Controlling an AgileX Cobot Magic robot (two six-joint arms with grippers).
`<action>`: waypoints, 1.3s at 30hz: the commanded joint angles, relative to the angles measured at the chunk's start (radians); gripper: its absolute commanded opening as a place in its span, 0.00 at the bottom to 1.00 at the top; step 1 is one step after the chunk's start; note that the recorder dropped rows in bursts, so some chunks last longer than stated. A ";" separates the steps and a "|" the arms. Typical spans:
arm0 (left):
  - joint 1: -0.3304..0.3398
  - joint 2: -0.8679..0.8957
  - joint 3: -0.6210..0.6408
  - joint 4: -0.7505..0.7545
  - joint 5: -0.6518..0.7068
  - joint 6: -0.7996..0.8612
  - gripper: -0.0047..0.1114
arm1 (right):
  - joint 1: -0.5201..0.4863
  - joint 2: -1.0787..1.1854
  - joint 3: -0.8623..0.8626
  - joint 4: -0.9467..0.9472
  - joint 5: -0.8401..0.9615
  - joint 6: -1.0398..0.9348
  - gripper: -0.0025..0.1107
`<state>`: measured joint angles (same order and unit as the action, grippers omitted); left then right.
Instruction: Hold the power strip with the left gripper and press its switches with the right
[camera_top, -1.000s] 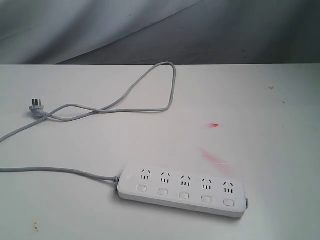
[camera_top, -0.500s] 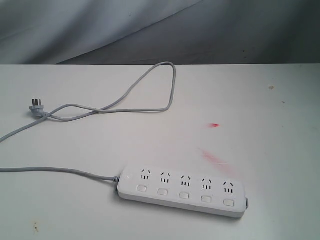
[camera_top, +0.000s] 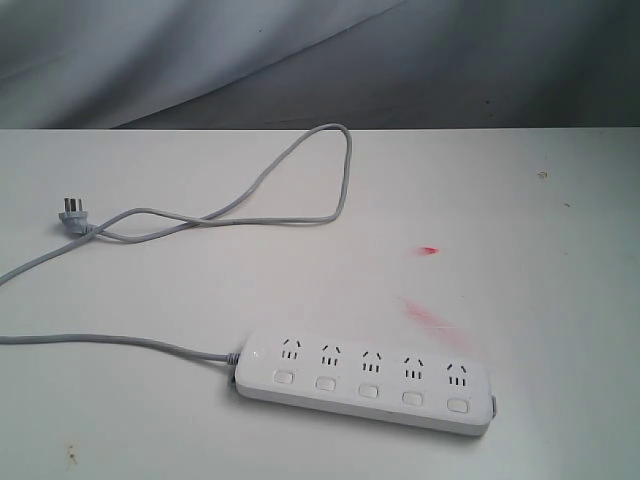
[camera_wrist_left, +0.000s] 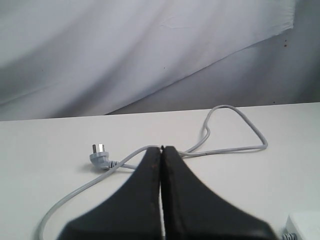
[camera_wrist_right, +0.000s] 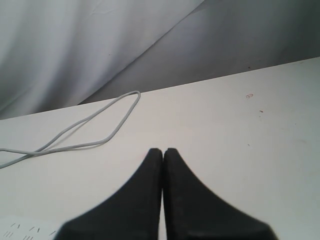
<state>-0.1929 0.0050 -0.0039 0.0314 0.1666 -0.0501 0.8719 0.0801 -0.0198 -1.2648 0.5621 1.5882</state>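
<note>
The white power strip (camera_top: 365, 379) lies flat near the front of the white table, its row of switches (camera_top: 368, 390) along the near side under the sockets. Its grey cord (camera_top: 250, 195) loops toward the back and ends in a plug (camera_top: 72, 213). Neither arm shows in the exterior view. In the left wrist view my left gripper (camera_wrist_left: 161, 148) is shut with nothing in it, above the table, the plug (camera_wrist_left: 99, 156) and cord (camera_wrist_left: 235, 130) beyond it and a corner of the strip (camera_wrist_left: 305, 222) at the edge. My right gripper (camera_wrist_right: 163, 150) is shut and empty, a strip corner (camera_wrist_right: 22, 229) beside it.
Red smears (camera_top: 428, 312) and a small red spot (camera_top: 429, 249) mark the table (camera_top: 560, 260) behind the strip. A grey draped cloth (camera_top: 200, 50) hangs behind the table's far edge. Small specks (camera_top: 542, 175) dot the right side.
</note>
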 joint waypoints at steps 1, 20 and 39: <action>0.004 -0.005 0.004 -0.003 -0.010 0.004 0.04 | -0.011 -0.005 0.002 -0.014 0.033 -0.061 0.02; 0.004 -0.005 0.004 0.005 -0.014 0.004 0.04 | -0.692 -0.080 0.002 0.026 -0.312 -0.343 0.02; 0.004 -0.005 0.004 0.005 -0.014 0.004 0.04 | -0.749 -0.080 0.020 0.738 -0.398 -1.224 0.02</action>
<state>-0.1929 0.0050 -0.0039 0.0351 0.1604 -0.0460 0.1294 0.0026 -0.0037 -0.8239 0.1471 0.7340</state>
